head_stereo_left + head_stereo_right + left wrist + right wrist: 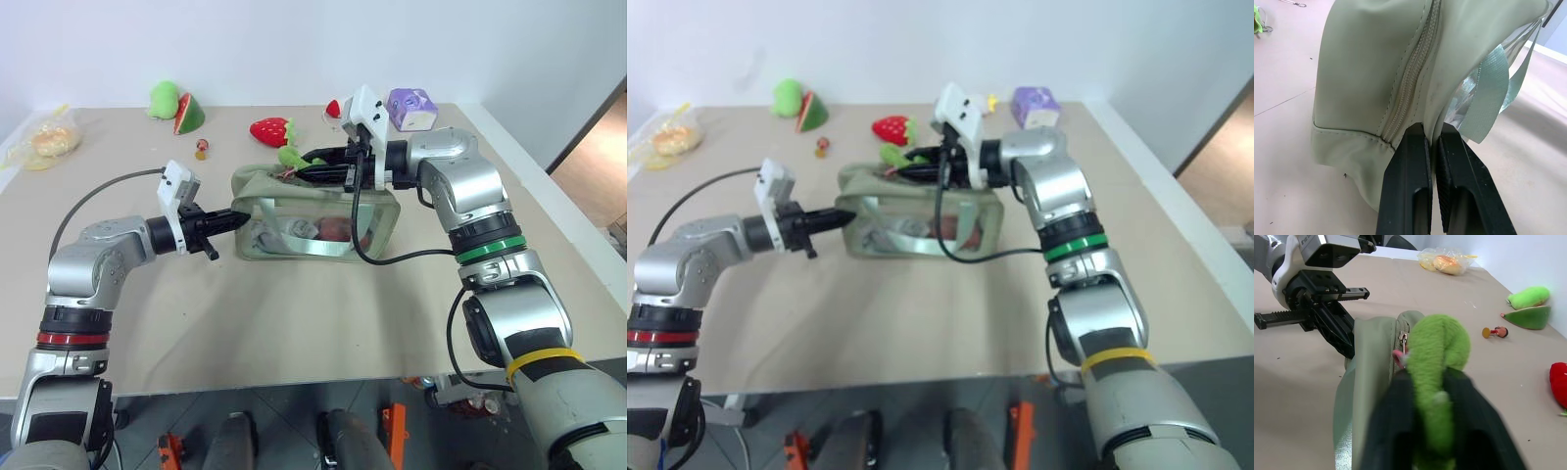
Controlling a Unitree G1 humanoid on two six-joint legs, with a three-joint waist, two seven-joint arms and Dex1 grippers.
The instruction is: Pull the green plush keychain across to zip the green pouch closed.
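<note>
My left claw (227, 217) pinches the end of the pouch (294, 201) while my right claw (312, 163) clamps tight on the keychain (1437, 357).

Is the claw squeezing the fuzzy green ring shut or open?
Shut. The right gripper has its black fingers pressed against both sides of the lime-green fuzzy plush ring.

Fuzzy plush keychain (1437, 357); smooth matt fabric pouch (1371, 73).
</note>
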